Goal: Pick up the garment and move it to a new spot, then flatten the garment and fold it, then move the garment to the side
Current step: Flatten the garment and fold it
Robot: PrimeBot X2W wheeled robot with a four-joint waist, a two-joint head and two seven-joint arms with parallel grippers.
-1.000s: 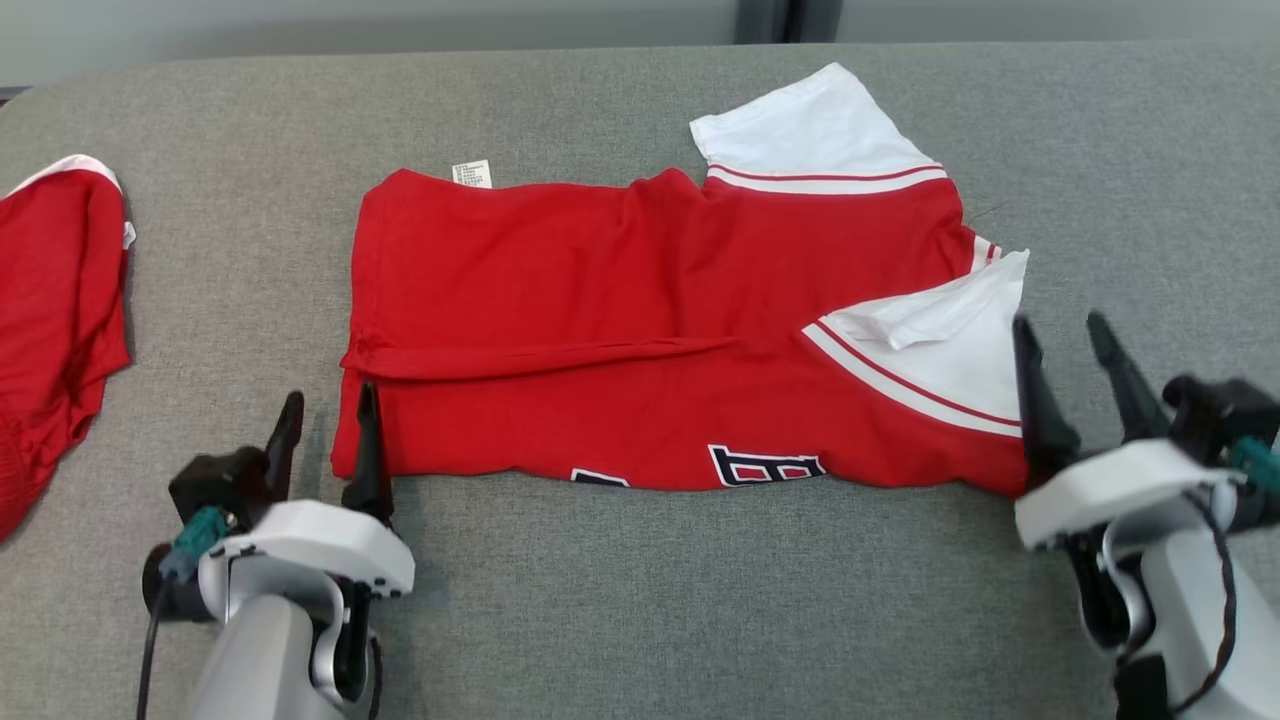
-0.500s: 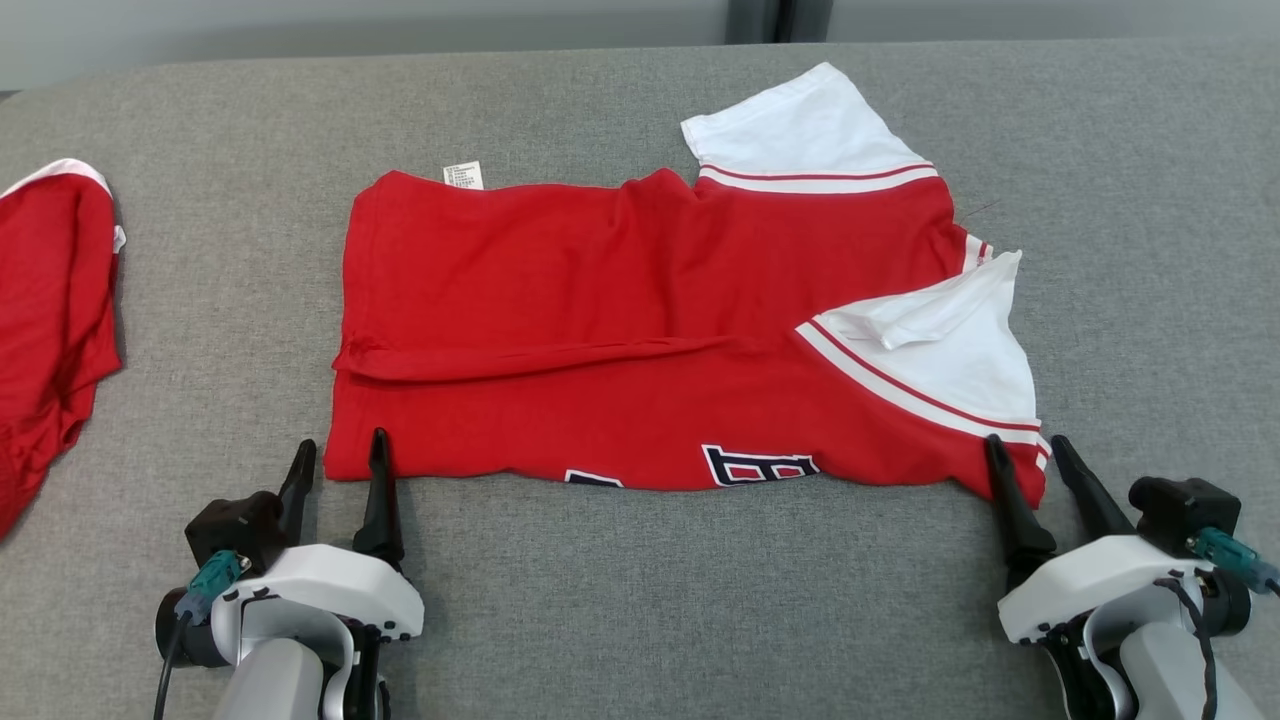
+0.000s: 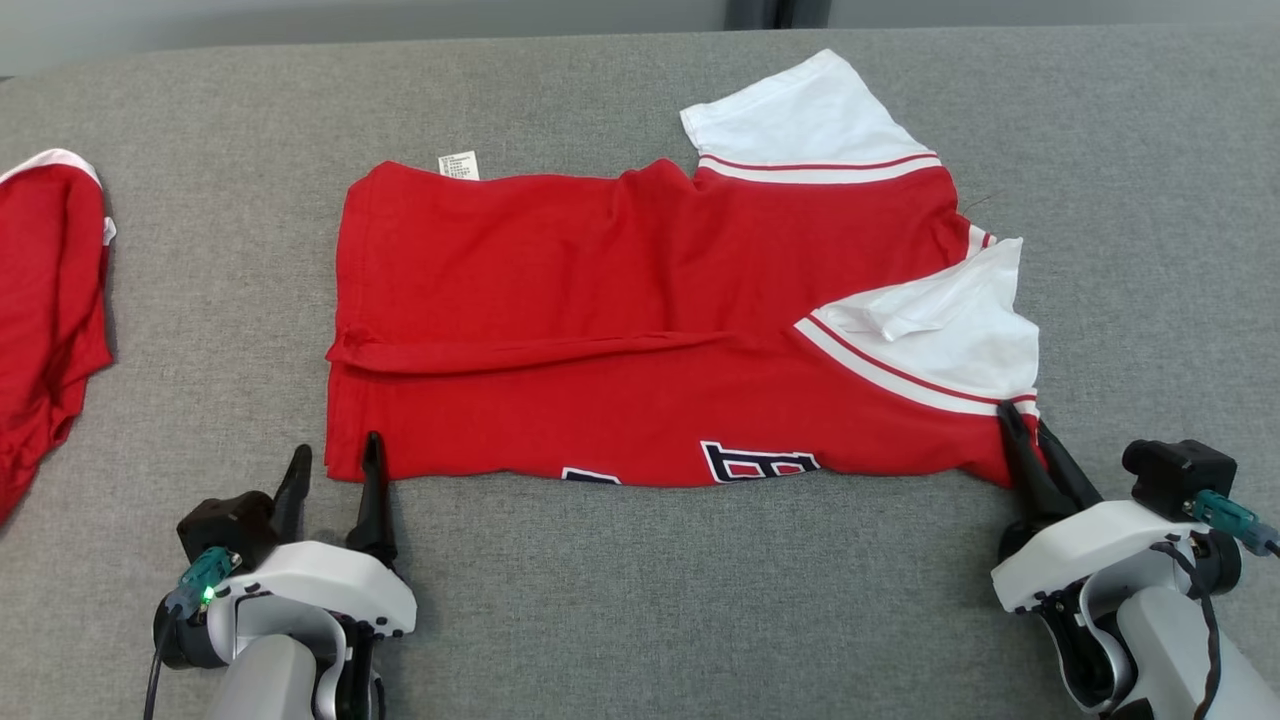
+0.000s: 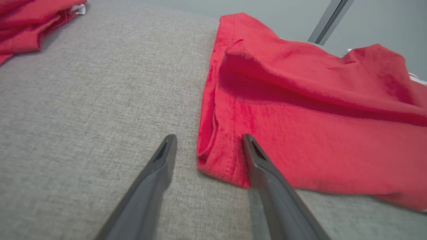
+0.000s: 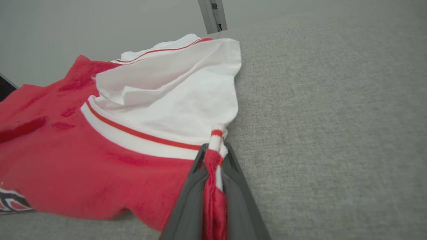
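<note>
Garment (image 3: 640, 330) lies roughly flat mid-table (image 3: 640, 600), red body, lettered edge at 6 o'clock. Right gripper (image 3: 1020, 422) has its fingers pressed together, pinching the garment's 4 o'clock corner where red hem meets white trim. The right wrist view shows cloth bunched between them. Left gripper (image 3: 337, 445) fingers are spread, straddling the 8 o'clock corner: one finger over the cloth, the other over bare table, nothing pinched yet.

Risks:
- Grip is one-sided. If right pulls or lifts before left closes, the garment likely skews and the long crease (image 3: 530, 350) across the middle deepens.
- The 8 o'clock corner looks doubled over. Left may catch only the top layer, and the fold would peel apart.
- Right pinch sits near the edge, so it could slip under tension.
- Near sleeve (image 3: 940, 340) is flipped up at 3 o'clock and may get trapped in the fold.

Counts: two grippers, one working garment, two white sleeves including the far sleeve (image 3: 800, 120), one label (image 3: 458, 165) at 11 o'clock, one second red garment (image 3: 50, 300) at the 9 o'clock edge.
</note>
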